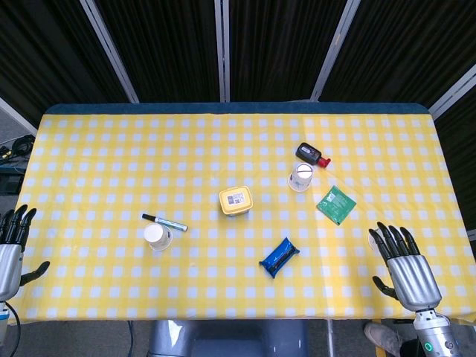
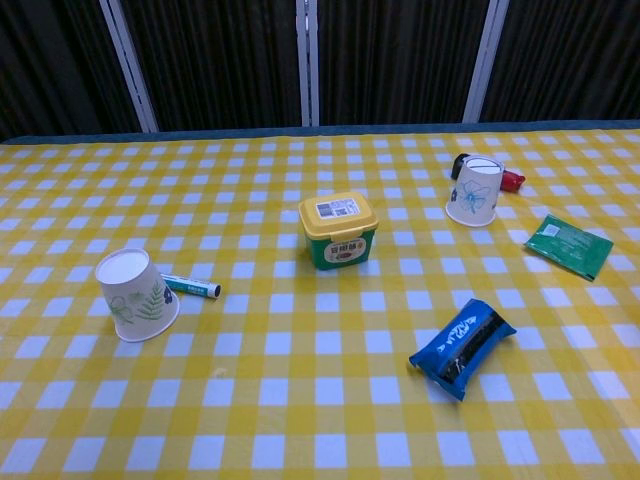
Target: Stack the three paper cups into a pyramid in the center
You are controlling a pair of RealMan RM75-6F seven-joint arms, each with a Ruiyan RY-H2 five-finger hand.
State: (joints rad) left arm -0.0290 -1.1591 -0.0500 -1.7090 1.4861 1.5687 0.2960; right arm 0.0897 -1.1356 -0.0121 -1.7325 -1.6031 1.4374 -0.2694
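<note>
On the table [image 1: 89, 149], two inverted cups [image 1: 158, 236] [image 1: 300, 177] flank a lidded tub [image 1: 237, 201]; both hands [image 1: 13, 232] [image 1: 401, 256] spread, empty.

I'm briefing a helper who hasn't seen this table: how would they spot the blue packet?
Start at the yellow-lidded tub in the middle of the checked table. Look toward the near edge, on the robot's right, for the blue packet. It lies flat and alone, shiny blue, unlike the flat green sachet farther right.

Tub [image 2: 338, 231] label, blue packet [image 2: 461, 345] print: unreadable (too small).
</note>
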